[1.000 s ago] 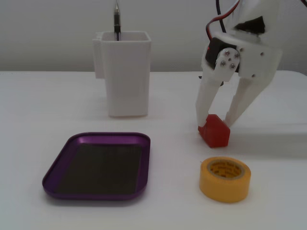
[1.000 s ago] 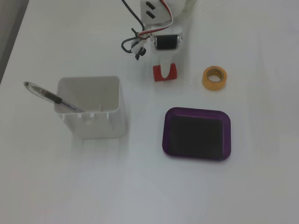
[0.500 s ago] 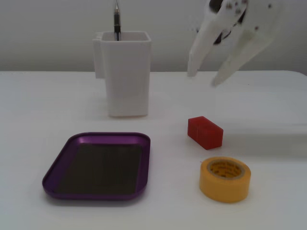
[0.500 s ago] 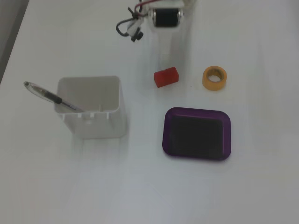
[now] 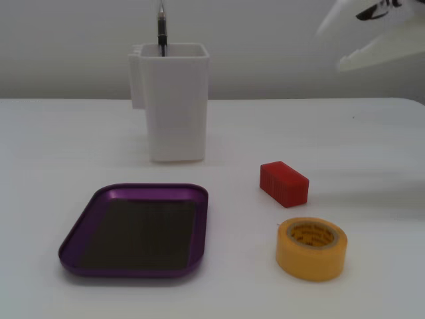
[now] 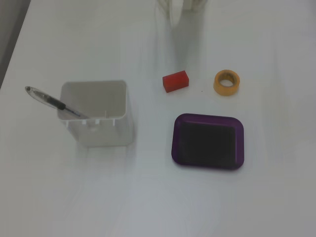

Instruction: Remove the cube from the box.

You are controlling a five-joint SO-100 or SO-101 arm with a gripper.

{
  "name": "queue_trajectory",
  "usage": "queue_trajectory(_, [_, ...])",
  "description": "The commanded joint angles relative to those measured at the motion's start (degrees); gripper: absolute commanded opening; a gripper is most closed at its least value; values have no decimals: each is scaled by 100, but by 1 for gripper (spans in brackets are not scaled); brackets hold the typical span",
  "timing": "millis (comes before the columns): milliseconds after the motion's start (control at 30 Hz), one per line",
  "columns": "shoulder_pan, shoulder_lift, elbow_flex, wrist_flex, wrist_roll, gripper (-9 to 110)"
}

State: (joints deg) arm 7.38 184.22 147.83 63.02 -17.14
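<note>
The red ribbed cube [image 5: 284, 183] lies on the white table outside the purple box [image 5: 199, 219], to its right in a fixed view. It also shows in the other fixed view [image 6: 176, 81], above the box [image 6: 207, 120]. The box's dark bottom is bare. My white gripper [image 5: 334, 48] hangs blurred in the air at the top right, well above and behind the cube, with its jaws apart and nothing between them. In the other fixed view only a white part of it [image 6: 177, 9] shows at the top edge.
A yellow tape roll [image 5: 311, 248] stands in front of the cube; it also shows in the other fixed view [image 6: 226, 82]. A tall white square container [image 5: 174, 103] holding a pen [image 5: 161, 26] stands behind the box.
</note>
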Motion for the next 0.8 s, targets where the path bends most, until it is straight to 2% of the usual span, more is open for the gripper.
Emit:
queue_trajectory(0, [35, 1213, 932, 35, 18, 10])
queue_trajectory(333, [-9, 1107, 2531, 9, 1204, 10])
queue_trajectory(767, [-44, 1107, 2839, 88, 1266, 7])
